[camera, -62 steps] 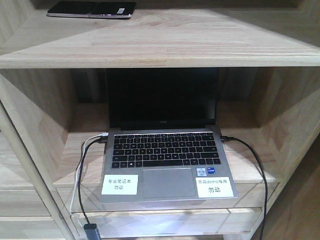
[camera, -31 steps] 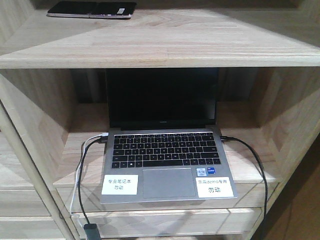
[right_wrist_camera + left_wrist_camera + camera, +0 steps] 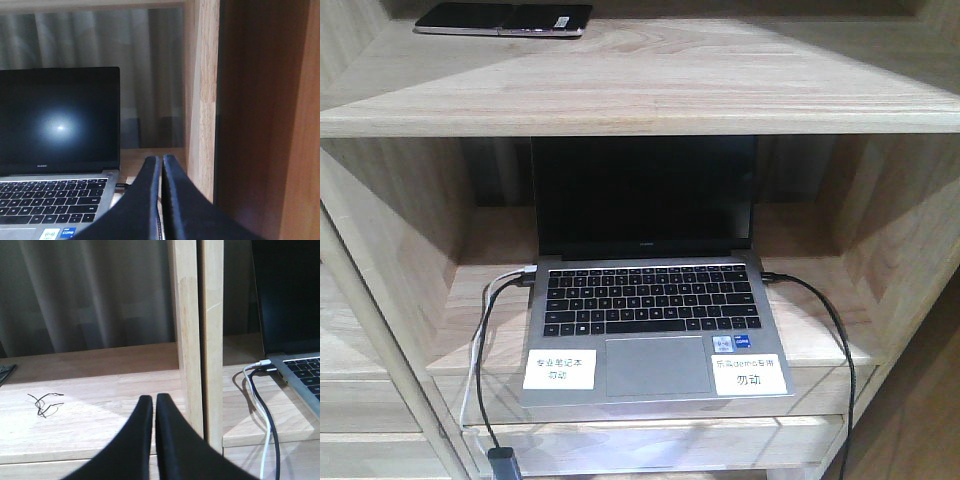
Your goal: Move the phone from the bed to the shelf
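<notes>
A furnished room, likely a staged home or demo space: a pale wooden shelf (image 3: 650, 90) holds an open laptop (image 3: 650, 300) (labelled with white stickers (image 3: 559, 370)), cables (image 3: 262, 415) plugged in, grey curtains (image 3: 90, 295) hanging behind.

Two robot grippers, the left gripper (image 3: 154, 405) and the right gripper (image 3: 161, 165), each with a pair of smooth, matte black, curved fingers tapering to narrow rounded tips.

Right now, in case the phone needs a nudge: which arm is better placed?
Probably left: the phone lies upper left on the shelf, and the left gripper sits left of the laptop.
</notes>
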### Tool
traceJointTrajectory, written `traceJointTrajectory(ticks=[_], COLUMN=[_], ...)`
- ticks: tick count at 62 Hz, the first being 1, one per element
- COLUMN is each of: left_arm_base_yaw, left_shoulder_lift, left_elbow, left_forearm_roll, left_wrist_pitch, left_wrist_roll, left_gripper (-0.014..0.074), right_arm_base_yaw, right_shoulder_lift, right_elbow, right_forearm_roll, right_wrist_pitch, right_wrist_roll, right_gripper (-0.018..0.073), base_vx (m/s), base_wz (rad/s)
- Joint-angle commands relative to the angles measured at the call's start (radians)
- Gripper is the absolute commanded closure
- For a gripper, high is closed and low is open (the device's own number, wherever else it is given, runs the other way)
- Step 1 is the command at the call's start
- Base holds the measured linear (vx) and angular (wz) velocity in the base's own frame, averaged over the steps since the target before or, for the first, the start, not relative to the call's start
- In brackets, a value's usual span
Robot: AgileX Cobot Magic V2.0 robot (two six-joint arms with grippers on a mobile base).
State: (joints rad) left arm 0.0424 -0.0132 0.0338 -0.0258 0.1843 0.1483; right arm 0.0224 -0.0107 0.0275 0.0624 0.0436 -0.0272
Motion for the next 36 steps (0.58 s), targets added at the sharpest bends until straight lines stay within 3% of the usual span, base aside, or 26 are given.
traceJointTrajectory(ticks=[1,36], left_arm_base_yaw=[-0.004,-0.004], left_shoulder_lift=[-0.013,-0.013], left_elbow=[-0.021,-0.021], left_forearm_roll=[-0.009,-0.009], left_wrist_pitch=[-0.072,-0.072], left_wrist_roll=[-0.006,-0.006], left_gripper=[0.0595,0.0595], right_arm_base_yaw=[-0.004,-0.004], right_shoulder_lift=[-0.012,-0.012], right_elbow=[0.005,0.005], right_forearm_roll=[-0.006,-0.006], right_wrist_pitch=[-0.066,-0.066], right_wrist_roll=[-0.008,-0.008], right_gripper=[0.0566,0.0566], base_vx=[0.0,0.0], base_wz=[0.0,0.0])
